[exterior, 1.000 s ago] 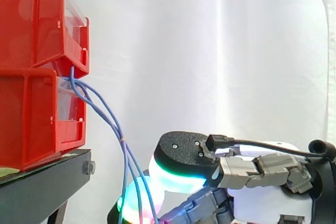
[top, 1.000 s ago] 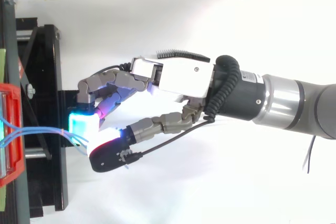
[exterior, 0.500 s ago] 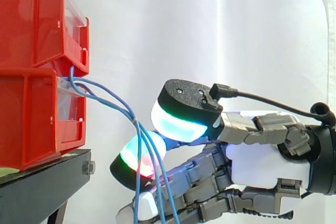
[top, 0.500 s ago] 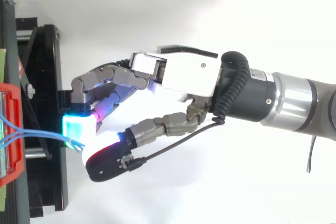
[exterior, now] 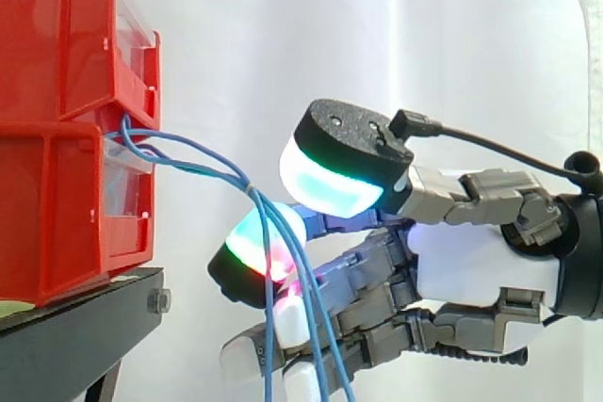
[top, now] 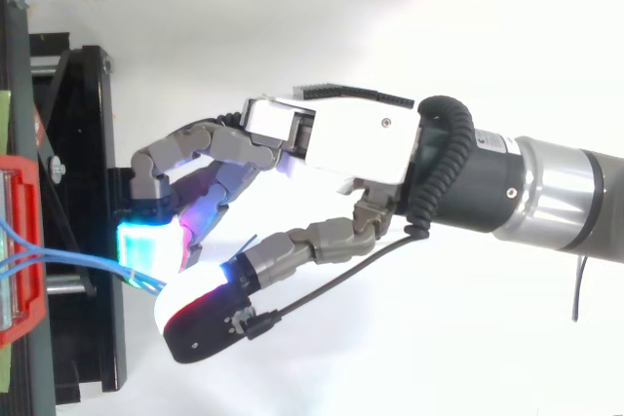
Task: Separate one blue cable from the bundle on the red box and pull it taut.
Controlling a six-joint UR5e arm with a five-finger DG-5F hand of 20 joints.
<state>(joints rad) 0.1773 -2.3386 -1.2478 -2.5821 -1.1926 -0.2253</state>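
Both views are brightly and evenly lit. In the side view the white curtain (exterior: 424,44) is washed out almost to pure white, and the blue cables (exterior: 252,193) stand dark against it. In the top view the pale ground (top: 507,7) glares brightest at the upper right and dims to soft grey toward the upper left, while the robot hand (top: 331,138) spills cyan and red glow from its pads (exterior: 330,185) onto its own fingers.
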